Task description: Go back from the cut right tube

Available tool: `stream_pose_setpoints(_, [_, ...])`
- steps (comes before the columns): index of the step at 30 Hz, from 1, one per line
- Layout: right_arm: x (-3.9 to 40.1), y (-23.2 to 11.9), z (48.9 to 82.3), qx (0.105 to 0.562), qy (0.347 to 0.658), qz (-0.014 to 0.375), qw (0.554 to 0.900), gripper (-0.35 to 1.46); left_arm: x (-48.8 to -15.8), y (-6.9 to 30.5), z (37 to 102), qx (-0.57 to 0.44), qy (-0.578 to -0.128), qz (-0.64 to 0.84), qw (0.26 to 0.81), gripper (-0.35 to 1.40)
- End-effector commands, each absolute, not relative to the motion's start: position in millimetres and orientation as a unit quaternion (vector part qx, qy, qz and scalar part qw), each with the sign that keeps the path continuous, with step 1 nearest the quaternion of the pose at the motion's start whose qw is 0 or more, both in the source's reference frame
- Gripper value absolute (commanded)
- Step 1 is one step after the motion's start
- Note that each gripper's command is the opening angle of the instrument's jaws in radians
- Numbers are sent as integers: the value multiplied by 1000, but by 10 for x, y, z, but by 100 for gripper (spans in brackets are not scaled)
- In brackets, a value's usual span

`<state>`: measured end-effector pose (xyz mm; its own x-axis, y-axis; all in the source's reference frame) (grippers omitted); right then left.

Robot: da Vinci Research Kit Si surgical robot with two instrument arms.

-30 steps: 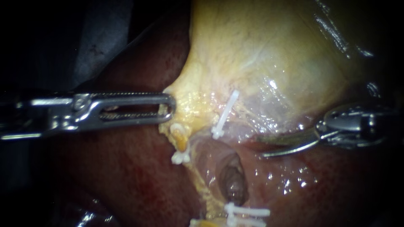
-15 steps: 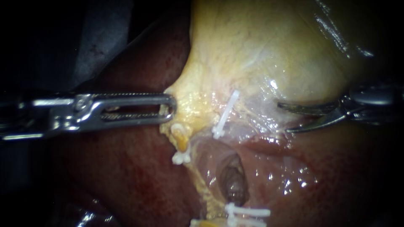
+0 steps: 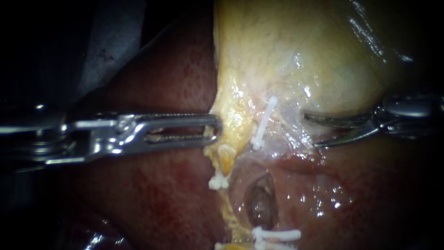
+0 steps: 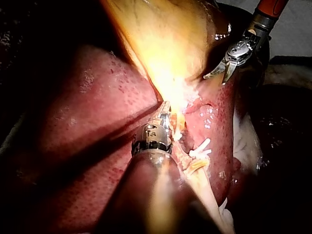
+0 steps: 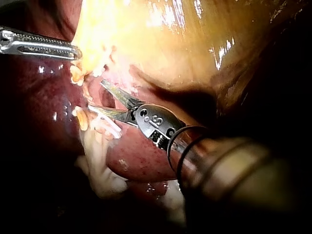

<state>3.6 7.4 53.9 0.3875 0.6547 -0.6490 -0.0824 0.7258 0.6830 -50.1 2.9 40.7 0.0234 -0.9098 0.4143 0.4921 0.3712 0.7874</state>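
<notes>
Jaws of left instrument (image 3: 213, 129) clamped on gallbladder (image 3: 286, 55) edge, w/ white clip (image 3: 263, 122) just ahead; right instrument (image 3: 311, 130) jaws apart, empty, beyond clip.

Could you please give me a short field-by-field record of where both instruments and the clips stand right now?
Left instrument: jaws shut on the gallbladder edge, just above the tube stub
Right instrument: jaws open, holding nothing, clear of every clip
Upper clip: on tissue between the two instruments
Stub clip: at the stub's lower end
Lower clips: at the view's lower edge
Liver: below the left instrument
</notes>
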Motion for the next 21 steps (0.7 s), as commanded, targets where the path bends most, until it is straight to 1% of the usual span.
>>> stream_pose_setpoints(1, [35,73,540,285,501,235,782,52,-504,28,408,221,-471,-515,682,-35])
stream_pose_setpoints(6, [35,72,541,285,501,235,783,51,-510,26,410,223,-471,-513,682,-35])
stream_pose_setpoints(21, [36,72,543,285,501,235,783,51,-512,26,410,222,-471,-513,682,-35])
